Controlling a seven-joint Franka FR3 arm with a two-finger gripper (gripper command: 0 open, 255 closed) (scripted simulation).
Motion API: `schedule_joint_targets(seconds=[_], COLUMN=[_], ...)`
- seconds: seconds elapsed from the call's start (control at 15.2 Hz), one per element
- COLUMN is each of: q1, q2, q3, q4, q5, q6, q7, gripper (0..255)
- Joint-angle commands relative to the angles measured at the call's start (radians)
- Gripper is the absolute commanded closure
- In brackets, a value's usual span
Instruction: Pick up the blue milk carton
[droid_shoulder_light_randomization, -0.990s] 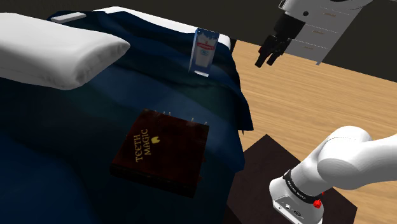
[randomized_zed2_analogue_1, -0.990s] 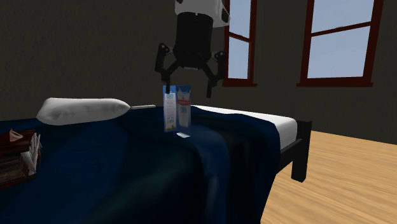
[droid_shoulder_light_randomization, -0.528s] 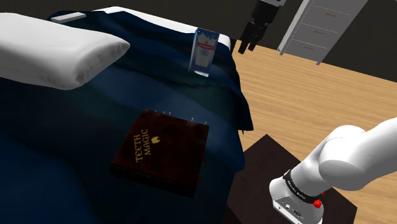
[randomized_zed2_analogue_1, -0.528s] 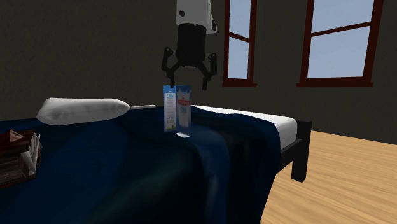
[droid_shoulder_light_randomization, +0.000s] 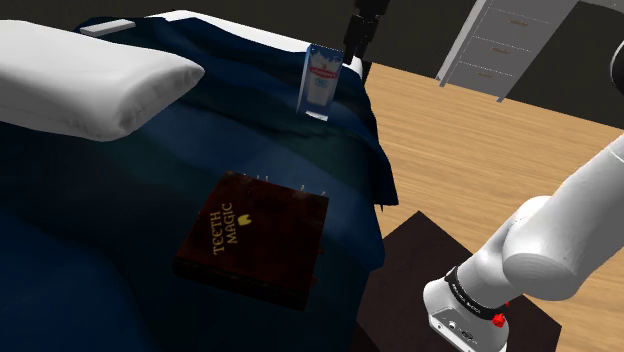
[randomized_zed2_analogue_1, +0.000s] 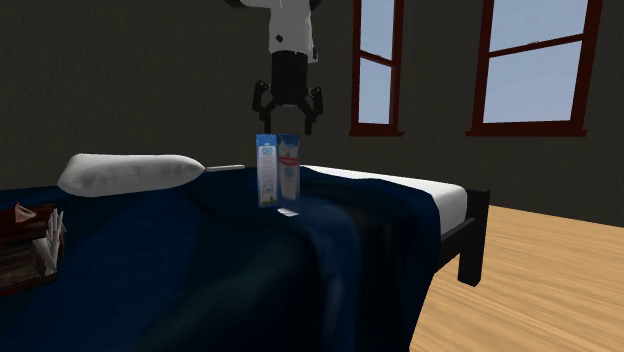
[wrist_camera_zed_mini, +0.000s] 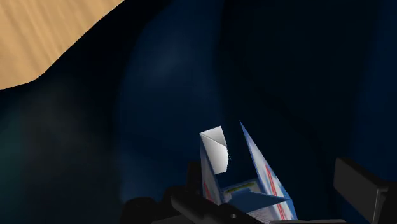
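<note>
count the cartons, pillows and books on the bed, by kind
carton: 1
pillow: 1
book: 1
total: 3

The blanket (droid_shoulder_light_randomization: 140, 190) is matt dark cloth (softly creased), the milk carton (droid_shoulder_light_randomization: 320, 84) smooth printed card, the floor (droid_shoulder_light_randomization: 480, 150) pale wood.

Dark wall (randomized_zed2_analogue_1: 150, 60), red-framed windows (randomized_zed2_analogue_1: 533, 65), wooden floor (randomized_zed2_analogue_1: 540, 290), navy bed (randomized_zed2_analogue_1: 350, 235)
</note>
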Motion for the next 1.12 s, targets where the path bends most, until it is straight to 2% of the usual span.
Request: schedule_joint_targets(seconds=[0.0, 0.13, 0.59, 0.79, 0.86, 1.06], q1=[0.004, 0.008, 0.010, 0.011, 0.010, 0.011], q2=[0.100, 0.201, 0.166, 0.164, 0.164, 0.163], q3=[0.004, 0.011, 0.012, 0.012, 0.012, 0.012], q4=[0.141, 0.283, 0.139, 0.129, 0.128, 0.128], q5=[-0.003, -0.007, -0.010, -0.010, -0.010, -0.010], q6=[-0.047, -0.095, 0.014, 0.023, 0.023, 0.023], q7=[-0.040, -0.072, -0.072, -0.072, -0.073, -0.072], gripper=[0, 0, 0, 0, 255, 255])
